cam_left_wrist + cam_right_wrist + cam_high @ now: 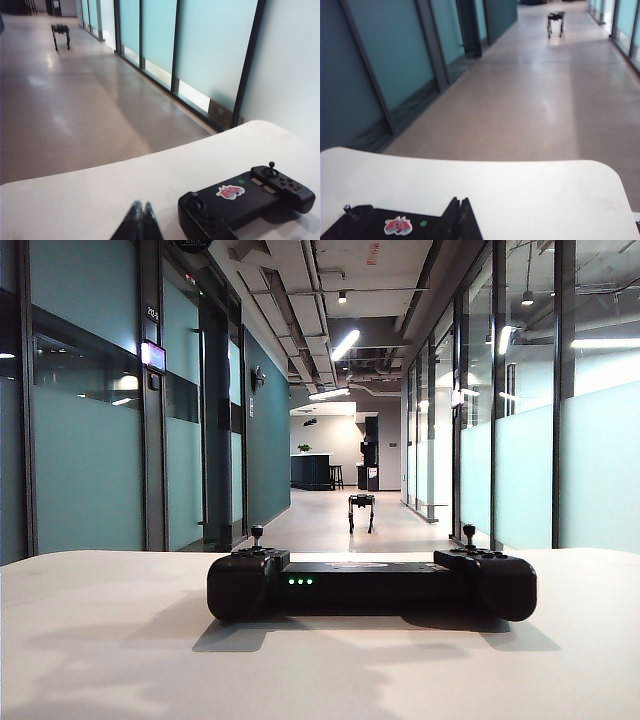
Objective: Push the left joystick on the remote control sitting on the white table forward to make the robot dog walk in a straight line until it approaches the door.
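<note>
1. Corridor setting: long hallway with teal glass partitions on both sides and a pale polished floor; the white worktop [120, 640] fills the foreground.
2. The remote control [371, 585] lies flat near the middle of the worktop, green lights lit, both sticks upright. The left joystick [257, 535] stands on the left bulbous end in the exterior view; the second stick [468, 534] stands on the opposite end.
3. The robot dog [361, 511] stands on all fours well down the corridor, facing along it, far from the worktop.
4. Left gripper [140, 220]: fingers pressed together into one point, held high above the worktop, well away from the controller, not touching it. Neither arm shows in the exterior view, so both appear drawn back from the controller.
5. Right gripper [459, 216]: fingers together, empty, tip over the controller's edge in its own wrist view; not touching it.
6. Judgement: no stick is under contact now. To push well, the closed left tip should meet the cap of the left joystick from the near side, then press steadily away along the corridor axis.
7. Risks: a sideways component would curve the dog's path; too much downward force could slide the controller on the smooth worktop.
</note>
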You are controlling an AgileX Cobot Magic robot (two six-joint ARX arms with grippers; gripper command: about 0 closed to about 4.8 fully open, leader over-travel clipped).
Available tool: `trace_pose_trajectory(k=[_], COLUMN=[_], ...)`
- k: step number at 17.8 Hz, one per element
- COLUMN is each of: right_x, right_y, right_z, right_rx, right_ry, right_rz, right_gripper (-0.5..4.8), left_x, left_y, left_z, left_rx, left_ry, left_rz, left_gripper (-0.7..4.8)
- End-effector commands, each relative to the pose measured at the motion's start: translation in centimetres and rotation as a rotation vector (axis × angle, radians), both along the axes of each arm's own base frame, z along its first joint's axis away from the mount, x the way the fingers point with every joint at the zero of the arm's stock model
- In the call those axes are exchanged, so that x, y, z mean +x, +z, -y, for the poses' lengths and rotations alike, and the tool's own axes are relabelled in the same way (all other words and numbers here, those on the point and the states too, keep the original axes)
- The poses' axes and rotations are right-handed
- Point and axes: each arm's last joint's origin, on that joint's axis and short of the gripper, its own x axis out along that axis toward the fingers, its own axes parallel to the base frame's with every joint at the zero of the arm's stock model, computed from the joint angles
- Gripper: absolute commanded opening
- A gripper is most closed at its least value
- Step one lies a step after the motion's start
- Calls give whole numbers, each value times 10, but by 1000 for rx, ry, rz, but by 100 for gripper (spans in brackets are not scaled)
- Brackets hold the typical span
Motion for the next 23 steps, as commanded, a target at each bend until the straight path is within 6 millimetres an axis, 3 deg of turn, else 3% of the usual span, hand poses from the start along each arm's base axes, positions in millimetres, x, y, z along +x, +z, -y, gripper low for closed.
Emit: trace_pose_trajectory(k=[1,11,18,23], right_x=[-1,-1,-1,-1], right_y=[3,3,3,3], right_z=[1,1,1,1], right_rx=[19,18,18,18], right_ry=[-2,-1,-1,-1], right_rz=[19,17,18,18], right_gripper=[-3,-3,-3,-3], left_x=[1,29,33,33], left_y=[4,-47,-58,-58], left_z=[1,-23,-39,-39], left_rx=[22,10,-39,-33], left_ry=[4,369,494,527], left_rz=[98,34,27,32], left_gripper=[-6,-6,-6,-6])
